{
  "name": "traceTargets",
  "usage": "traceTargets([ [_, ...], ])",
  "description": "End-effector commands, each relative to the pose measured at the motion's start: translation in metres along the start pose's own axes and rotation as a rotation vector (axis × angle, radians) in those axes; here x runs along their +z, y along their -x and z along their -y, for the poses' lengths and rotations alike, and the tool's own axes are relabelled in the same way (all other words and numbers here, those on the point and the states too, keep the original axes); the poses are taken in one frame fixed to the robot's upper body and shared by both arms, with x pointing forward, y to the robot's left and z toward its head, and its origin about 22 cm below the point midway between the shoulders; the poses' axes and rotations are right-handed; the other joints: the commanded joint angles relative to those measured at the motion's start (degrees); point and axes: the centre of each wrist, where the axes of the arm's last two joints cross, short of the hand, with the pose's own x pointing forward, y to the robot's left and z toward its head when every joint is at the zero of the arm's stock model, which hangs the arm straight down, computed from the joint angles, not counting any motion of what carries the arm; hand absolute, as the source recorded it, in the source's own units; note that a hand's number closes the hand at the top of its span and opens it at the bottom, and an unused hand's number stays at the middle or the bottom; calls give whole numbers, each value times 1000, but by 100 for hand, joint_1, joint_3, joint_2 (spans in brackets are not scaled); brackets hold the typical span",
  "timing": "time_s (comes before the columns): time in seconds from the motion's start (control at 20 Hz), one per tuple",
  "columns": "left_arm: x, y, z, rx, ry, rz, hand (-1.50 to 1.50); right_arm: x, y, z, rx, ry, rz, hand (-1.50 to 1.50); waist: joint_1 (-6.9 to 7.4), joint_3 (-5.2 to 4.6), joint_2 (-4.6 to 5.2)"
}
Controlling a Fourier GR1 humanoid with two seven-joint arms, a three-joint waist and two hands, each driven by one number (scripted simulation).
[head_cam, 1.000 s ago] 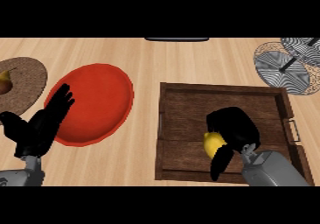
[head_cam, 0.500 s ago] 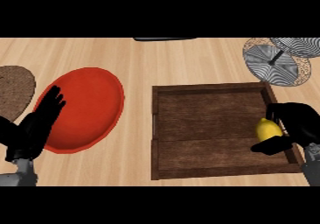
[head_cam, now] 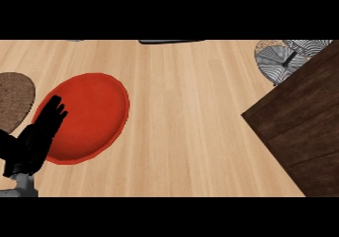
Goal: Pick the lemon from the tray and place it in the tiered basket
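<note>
Left hand (head_cam: 37,136) seen open, fingers straight, resting over red plate (head_cam: 93,111) edge. Right hand and lemon not seen. Tray (head_cam: 305,120) at right, tiered basket (head_cam: 285,58) beyond, on worktop (head_cam: 189,115).

Light wooden counter (head_cam: 192,115) — red plate (head_cam: 87,118), brown plate (head_cam: 11,99), dark tray (head_cam: 309,120), tiered basket (head_cam: 288,58).

On our counter (head_cam: 192,115) the plate (head_cam: 90,115) lies at the left, with a second plate (head_cam: 15,99) just beside it, further left at the edge. Our left hand (head_cam: 35,139) rests over the near-left part of the first plate. The tray (head_cam: 305,125) sits tilted at the right edge, well apart from the plates. The tiered basket (head_cam: 285,58) stands behind the tray, at the far right.
</note>
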Motion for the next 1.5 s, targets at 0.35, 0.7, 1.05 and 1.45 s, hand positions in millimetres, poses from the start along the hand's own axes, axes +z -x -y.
traceTargets([
  [0.35,-22,-16,19,-15,70,17,0,-8,83,100,-294,150,141,150,440,-46,69],
  [0.7,-3,-14,29,-13,65,32,0,-36,24,108,-322,84,188,150,481,-51,53],
  [1.05,-6,-19,15,-5,85,23,0,-71,-55,85,-312,53,165,150,526,-52,60],
  [1.45,-9,-27,15,-25,96,32,0,-107,-106,76,-318,2,138,150,558,-50,71],
])
